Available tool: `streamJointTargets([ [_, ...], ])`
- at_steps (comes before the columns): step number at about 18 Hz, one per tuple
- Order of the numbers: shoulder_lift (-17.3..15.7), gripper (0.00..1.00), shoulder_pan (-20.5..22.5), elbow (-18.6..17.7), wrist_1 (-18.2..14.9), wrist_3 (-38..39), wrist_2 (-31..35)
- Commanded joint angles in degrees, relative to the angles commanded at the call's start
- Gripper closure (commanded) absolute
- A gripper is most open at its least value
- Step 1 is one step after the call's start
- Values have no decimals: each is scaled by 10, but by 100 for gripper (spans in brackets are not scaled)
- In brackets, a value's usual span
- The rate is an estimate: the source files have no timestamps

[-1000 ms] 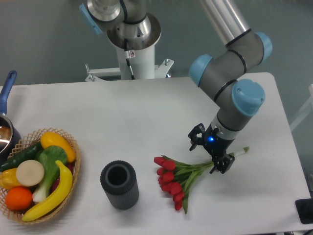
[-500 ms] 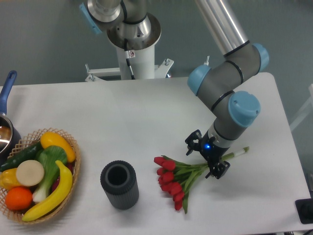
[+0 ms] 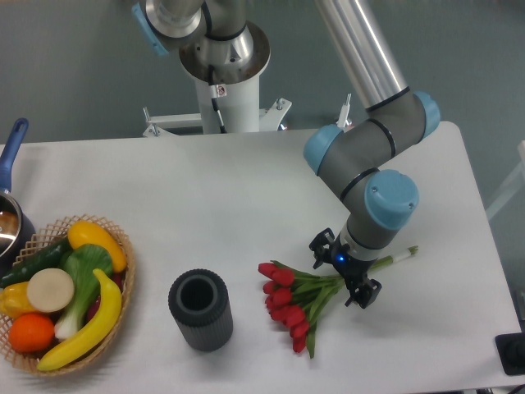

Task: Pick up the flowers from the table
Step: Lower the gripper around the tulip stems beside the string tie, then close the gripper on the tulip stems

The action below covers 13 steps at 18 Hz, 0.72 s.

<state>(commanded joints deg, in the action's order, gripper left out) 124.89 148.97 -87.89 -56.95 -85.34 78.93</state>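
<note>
- Lower centre: cylinder [image 3: 201, 310], dark and ribbed, upright on the bench [image 3: 246, 189], well apart from the work.
- Lower centre-right: flowers [image 3: 289, 305] lying flat on the bench, red heads toward the lower left, stems running up-right to a pale tip near the right edge.
- Centre-right: gripper [image 3: 347, 271] low over the stems just above the heads, jaws spread, one on each side of the stem bundle; released, nothing held.
- Step in hand, as judged: lowering over the stems. Centre the jaws across the bundle where the stems lie tightest, keep clear of the heads, descend until the fingertips nearly meet the bench, then close fully before lifting, so that no stem slips out.
- Change from the earlier frames: the gripper has shifted left and slightly lower along the stems, toward the heads; the flowers have not moved.
- Far left: basket [image 3: 123, 246] of fruit and vegetables; a pan [image 3: 10, 205] at the frame edge.
</note>
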Motion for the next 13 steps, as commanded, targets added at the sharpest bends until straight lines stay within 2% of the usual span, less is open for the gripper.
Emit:
streamJointTargets([
  [6,-4,0,1,-14,2,-5,-4],
  [13,-4,0,0,-25,20,0,-21],
])
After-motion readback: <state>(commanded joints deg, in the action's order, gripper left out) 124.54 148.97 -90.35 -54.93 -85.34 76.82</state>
